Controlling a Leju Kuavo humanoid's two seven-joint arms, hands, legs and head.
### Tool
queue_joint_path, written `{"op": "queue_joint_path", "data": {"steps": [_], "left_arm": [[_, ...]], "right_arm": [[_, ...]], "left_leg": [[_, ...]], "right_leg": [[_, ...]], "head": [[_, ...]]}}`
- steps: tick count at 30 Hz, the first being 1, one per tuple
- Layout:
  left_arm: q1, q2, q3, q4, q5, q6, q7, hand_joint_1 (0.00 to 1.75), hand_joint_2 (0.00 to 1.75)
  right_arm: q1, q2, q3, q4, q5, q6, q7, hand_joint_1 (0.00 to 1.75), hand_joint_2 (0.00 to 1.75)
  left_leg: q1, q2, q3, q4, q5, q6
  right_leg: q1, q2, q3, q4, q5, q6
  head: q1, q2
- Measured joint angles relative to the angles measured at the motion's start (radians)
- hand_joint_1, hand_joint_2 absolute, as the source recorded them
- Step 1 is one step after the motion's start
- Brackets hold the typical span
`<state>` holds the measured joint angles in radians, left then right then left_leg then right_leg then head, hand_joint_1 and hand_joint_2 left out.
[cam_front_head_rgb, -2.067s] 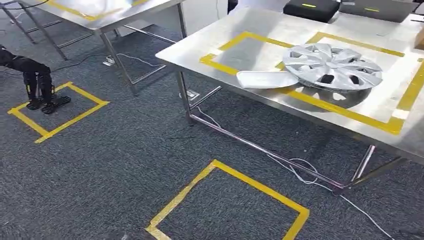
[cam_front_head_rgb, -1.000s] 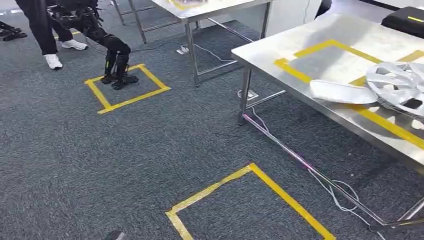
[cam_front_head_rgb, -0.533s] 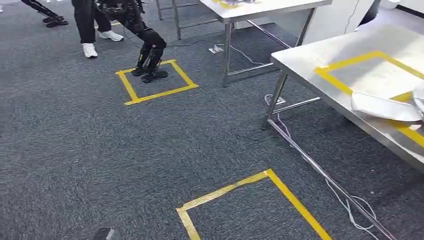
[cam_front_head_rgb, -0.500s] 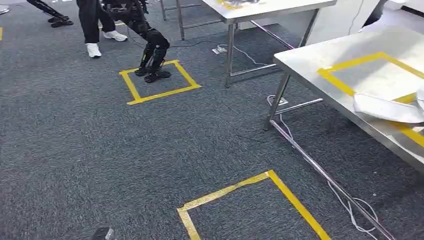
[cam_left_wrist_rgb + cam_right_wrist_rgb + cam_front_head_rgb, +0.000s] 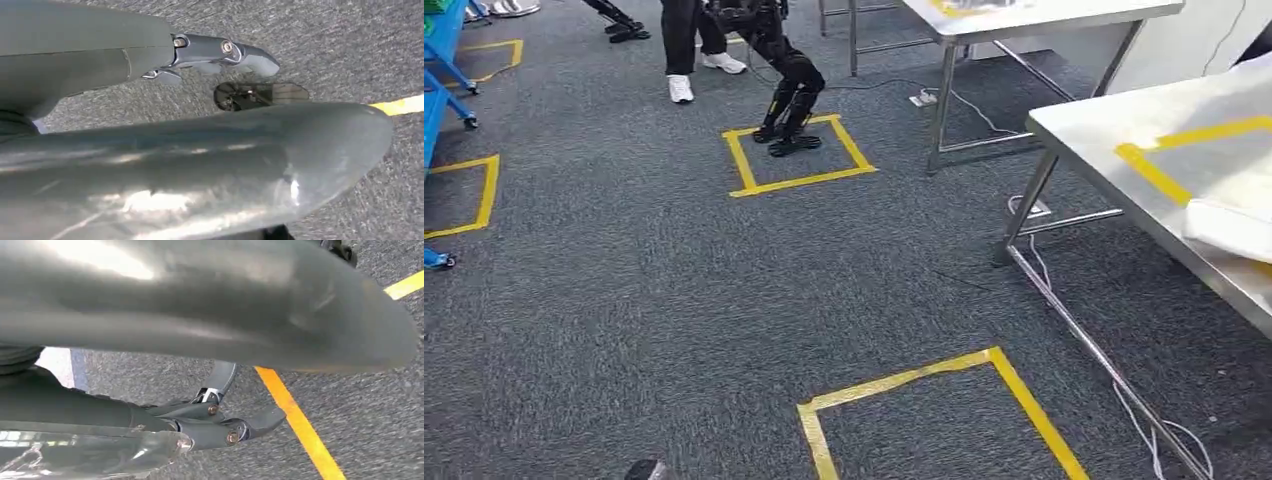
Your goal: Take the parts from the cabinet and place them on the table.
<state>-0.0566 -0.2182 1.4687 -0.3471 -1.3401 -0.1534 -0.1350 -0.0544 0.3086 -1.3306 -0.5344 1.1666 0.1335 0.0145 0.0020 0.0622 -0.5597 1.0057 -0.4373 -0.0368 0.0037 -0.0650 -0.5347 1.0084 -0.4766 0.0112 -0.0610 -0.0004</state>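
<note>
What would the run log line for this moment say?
robot hands: both empty, down over carpet | white part: on steel table | other robot: standing in taped square

Speckled dark grey carpet point(image 5: 624, 300), yellow tape squares point(image 5: 799, 150), silver table point(image 5: 1104, 130), blue cart point(image 5: 439, 70)

my left hand point(image 5: 210, 55) hangs empty, fingers straight out; my right hand point(image 5: 225, 425) hangs empty too, fingers loosely apart.

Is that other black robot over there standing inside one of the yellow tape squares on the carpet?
Yes: in the head view the other robot's black feet are planted inside a yellow tape square on the grey carpet.
</note>
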Motion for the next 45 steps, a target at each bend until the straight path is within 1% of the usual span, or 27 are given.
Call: {"op": "queue_joint_path", "data": {"steps": [4,5,7,9,10,11,12,14,15,16,19,20,21,22,24,26,27,29,30,31,32,35,37,40,42,44,45], "left_arm": [[0.002,0.003,-0.008,0.000,-0.022,0.013,-0.018,0.00,0.00],[0.004,0.003,-0.009,0.000,-0.024,0.014,-0.020,0.00,0.00],[0.004,0.004,-0.016,0.000,-0.030,0.014,-0.022,0.00,0.00],[0.001,0.003,-0.025,0.000,-0.033,0.014,-0.024,0.00,0.00],[0.002,0.003,-0.026,0.000,-0.034,0.015,-0.024,0.00,0.00],[0.003,0.004,-0.026,0.000,-0.034,0.018,-0.022,0.00,0.00],[0.005,0.004,-0.026,0.000,-0.034,0.019,-0.020,0.00,0.00],[0.005,0.004,-0.026,0.000,-0.034,0.019,-0.019,0.00,0.00],[0.003,0.005,-0.027,0.000,-0.035,0.019,-0.017,0.00,0.00],[0.001,0.005,-0.027,0.000,-0.036,0.019,-0.011,0.00,0.00],[0.004,0.006,-0.029,0.000,-0.038,0.021,0.002,0.00,0.00],[0.005,0.007,-0.029,0.000,-0.039,0.025,0.007,0.00,0.00],[0.006,0.008,-0.030,0.000,-0.040,0.027,0.010,0.00,0.00],[0.004,0.008,-0.031,0.000,-0.042,0.029,0.011,0.00,0.00],[-0.002,0.008,-0.032,0.000,-0.042,0.034,0.011,0.00,0.00],[0.000,0.008,-0.032,0.000,-0.043,0.035,0.012,0.00,0.00],[0.003,0.010,-0.032,0.000,-0.043,0.035,0.013,0.00,0.00],[0.003,0.012,-0.032,0.000,-0.044,0.035,0.012,0.00,0.00],[0.002,0.013,-0.033,0.000,-0.044,0.035,0.012,0.00,0.00],[-0.002,0.012,-0.034,0.000,-0.045,0.035,0.010,0.00,0.00],[-0.006,0.012,-0.035,0.000,-0.046,0.037,0.009,0.00,0.00],[0.002,0.015,-0.041,0.000,-0.053,0.042,0.008,0.00,0.00],[0.005,0.016,-0.045,0.000,-0.054,0.047,0.008,0.00,0.00],[0.000,0.016,-0.050,0.000,-0.054,0.051,0.008,0.00,0.00],[0.001,0.017,-0.050,0.000,-0.054,0.052,0.009,0.00,0.00],[0.002,0.018,-0.050,0.000,-0.054,0.052,0.009,0.00,0.00],[0.001,0.018,-0.050,0.000,-0.054,0.051,0.009,0.00,0.00]], "right_arm": [[-0.002,-0.001,0.000,0.008,0.000,-0.002,0.000,0.00,0.00],[-0.003,-0.001,0.001,0.009,0.001,-0.002,-0.001,0.00,0.00],[-0.002,-0.002,0.001,0.014,0.002,-0.002,-0.004,0.00,0.00],[0.001,-0.003,0.001,0.017,0.003,-0.002,-0.006,0.00,0.00],[0.002,-0.003,0.001,0.018,0.003,-0.002,-0.008,0.00,0.00],[0.003,-0.003,0.001,0.019,0.005,-0.002,-0.008,0.00,0.00],[0.003,-0.003,0.001,0.020,0.006,-0.002,-0.009,0.00,0.00],[0.002,-0.004,0.002,0.021,0.012,-0.002,-0.009,0.00,0.00],[0.002,-0.004,0.002,0.022,0.014,-0.001,-0.009,0.00,0.00],[0.001,-0.004,0.003,0.024,0.016,0.001,-0.009,0.00,0.00],[0.000,-0.005,0.005,0.027,0.024,0.005,-0.013,0.00,0.00],[-0.001,-0.005,0.008,0.030,0.027,0.006,-0.015,0.00,0.00],[-0.002,-0.006,0.011,0.031,0.029,0.006,-0.018,0.00,0.00],[-0.002,-0.007,0.012,0.031,0.031,0.006,-0.019,0.00,0.00],[0.001,-0.010,0.013,0.034,0.034,0.006,-0.021,0.00,0.00],[0.001,-0.011,0.016,0.037,0.036,0.006,-0.024,0.00,0.00],[0.000,-0.012,0.018,0.038,0.036,0.006,-0.024,0.00,0.00],[-0.001,-0.012,0.019,0.040,0.036,0.006,-0.024,0.00,0.00],[-0.002,-0.012,0.020,0.041,0.036,0.006,-0.024,0.00,0.00],[-0.001,-0.012,0.020,0.040,0.037,0.005,-0.021,0.00,0.00],[-0.001,-0.012,0.020,0.040,0.038,0.006,-0.016,0.00,0.00],[-0.002,-0.012,0.023,0.040,0.048,0.016,0.000,0.00,0.00],[-0.003,-0.010,0.028,0.039,0.054,0.022,0.002,0.00,0.00],[0.000,-0.009,0.028,0.039,0.057,0.024,0.003,0.00,0.00],[0.003,-0.009,0.028,0.039,0.061,0.024,0.003,0.00,0.00],[0.004,-0.009,0.029,0.037,0.063,0.024,0.002,0.00,0.00],[0.003,-0.009,0.029,0.037,0.064,0.024,0.001,0.00,0.00]], "left_leg": [[-0.008,-0.027,-0.005,-0.023,-0.003,0.022],[0.000,-0.034,-0.003,-0.028,0.004,0.032],[0.001,-0.049,-0.005,-0.028,0.006,0.038],[-0.001,-0.069,-0.008,-0.028,0.008,0.044],[-0.001,-0.079,-0.008,-0.028,0.008,0.044],[-0.001,-0.088,-0.008,-0.028,0.008,0.044],[-0.001,-0.098,-0.008,-0.028,0.009,0.043],[0.000,-0.121,-0.006,-0.028,0.012,0.039],[0.001,-0.129,-0.007,-0.027,0.013,0.035],[-0.005,-0.138,-0.012,-0.020,0.013,0.028],[0.006,-0.158,-0.021,-0.029,0.026,0.008],[0.006,-0.161,-0.025,-0.026,0.025,0.003],[0.004,-0.124,-0.032,-0.010,0.008,0.002],[0.003,-0.097,-0.056,0.041,-0.030,-0.002],[0.005,-0.082,-0.133,0.203,-0.110,-0.010],[0.006,-0.078,-0.172,0.290,-0.130,-0.013],[0.006,-0.076,-0.154,0.261,-0.103,-0.014],[0.007,-0.064,-0.069,0.108,-0.023,-0.012],[0.007,-0.036,-0.022,0.028,0.005,-0.010],[-0.001,-0.002,0.004,-0.025,-0.002,-0.012],[0.001,-0.016,0.000,-0.023,-0.001,0.007],[-0.003,-0.037,-0.004,-0.027,0.000,0.023],[0.004,-0.049,-0.002,-0.028,0.003,0.033],[0.003,-0.076,-0.005,-0.028,0.004,0.039],[0.003,-0.096,-0.003,-0.028,0.004,0.039],[0.005,-0.119,0.000,-0.028,0.004,0.037],[0.006,-0.129,0.001,-0.027,0.005,0.032]], "right_leg": [[0.004,-0.030,0.004,-0.003,0.001,0.021],[0.000,-0.017,-0.003,0.000,-0.011,0.030],[-0.002,0.046,-0.032,0.082,-0.067,0.038],[-0.002,0.061,-0.112,0.259,-0.144,0.041],[-0.002,0.062,-0.139,0.312,-0.155,0.040],[-0.002,0.062,-0.142,0.313,-0.143,0.039],[-0.003,0.063,-0.124,0.271,-0.109,0.038],[-0.008,0.082,-0.036,0.089,-0.016,0.036],[-0.015,0.126,-0.002,0.019,-0.004,0.037],[-0.016,0.139,0.002,0.001,-0.010,0.034],[-0.005,0.119,0.001,0.008,-0.004,0.015],[-0.010,0.108,0.002,-0.003,0.004,0.004],[-0.010,0.098,0.003,-0.005,0.007,-0.002],[-0.010,0.089,0.002,-0.007,0.009,-0.009],[-0.007,0.063,-0.002,-0.006,0.009,-0.010],[-0.006,0.040,-0.004,-0.006,0.009,-0.011],[-0.006,0.031,-0.003,-0.006,0.008,-0.010],[-0.007,0.013,0.000,-0.006,0.007,-0.008],[-0.006,0.006,0.003,-0.006,0.004,-0.003],[0.004,0.001,0.000,0.001,-0.001,0.006],[0.005,-0.006,-0.003,0.000,-0.001,0.011],[0.002,-0.027,0.008,-0.004,-0.004,0.024],[-0.004,0.030,-0.011,0.035,-0.039,0.035],[-0.005,0.061,-0.130,0.282,-0.148,0.039],[-0.005,0.062,-0.147,0.303,-0.128,0.037],[-0.009,0.072,-0.078,0.154,-0.038,0.036],[-0.014,0.093,-0.036,0.070,-0.001,0.037]], "head": [[0.003,0.000],[0.003,0.000],[0.012,0.000],[0.013,0.000],[0.013,0.000],[0.013,0.000],[0.014,0.000],[0.014,0.000],[0.014,0.000],[0.011,0.000],[0.012,0.000],[0.012,0.000],[0.010,0.000],[0.003,0.000],[0.002,0.000],[0.002,0.000],[0.002,0.000],[0.002,0.000],[0.002,0.000],[0.000,0.000],[0.003,0.000],[0.006,0.000],[0.011,0.000],[0.016,0.000],[0.016,0.000],[0.016,0.000],[0.016,0.000]]}}
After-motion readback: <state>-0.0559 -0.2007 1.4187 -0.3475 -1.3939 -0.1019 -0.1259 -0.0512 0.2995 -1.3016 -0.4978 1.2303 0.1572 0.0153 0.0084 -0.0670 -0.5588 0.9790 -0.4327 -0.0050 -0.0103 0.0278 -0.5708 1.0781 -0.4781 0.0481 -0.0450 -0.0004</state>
